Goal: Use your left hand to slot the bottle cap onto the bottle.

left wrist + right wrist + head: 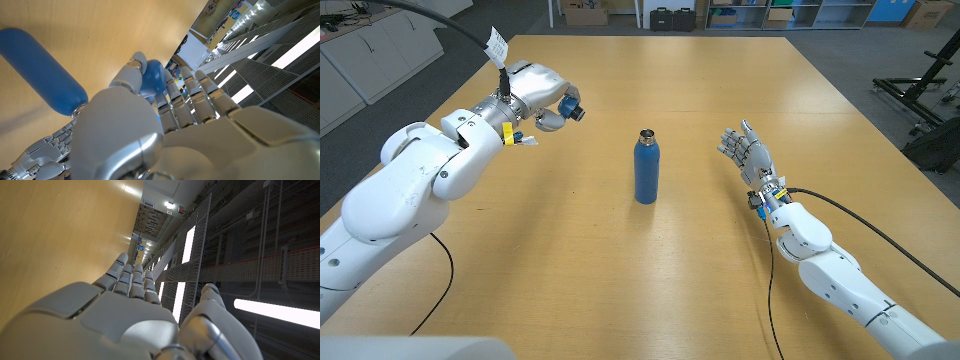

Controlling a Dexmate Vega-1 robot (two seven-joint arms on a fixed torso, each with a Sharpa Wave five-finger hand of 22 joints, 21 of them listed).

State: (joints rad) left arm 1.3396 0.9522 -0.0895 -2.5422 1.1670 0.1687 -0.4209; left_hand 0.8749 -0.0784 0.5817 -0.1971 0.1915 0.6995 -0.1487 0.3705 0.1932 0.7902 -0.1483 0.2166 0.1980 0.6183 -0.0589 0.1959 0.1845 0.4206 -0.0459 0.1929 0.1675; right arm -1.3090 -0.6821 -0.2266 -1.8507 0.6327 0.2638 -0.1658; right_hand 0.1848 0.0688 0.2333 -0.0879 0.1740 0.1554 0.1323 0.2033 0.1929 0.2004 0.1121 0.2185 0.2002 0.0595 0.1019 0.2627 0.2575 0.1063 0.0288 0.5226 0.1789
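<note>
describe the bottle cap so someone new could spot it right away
Start at the wooden table, with the blue bottle standing open near its middle. The left hand, raised to the bottle's left, holds the bottle cap: small, round and blue.

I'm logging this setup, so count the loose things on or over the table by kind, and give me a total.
Bottles: 1, the blue bottle standing upright mid-table, mouth open.
Bottle caps: 1, the blue cap held in the left hand, off to the bottle's side.
Total: 2.
The right hand holds nothing, fingers apart.
</note>
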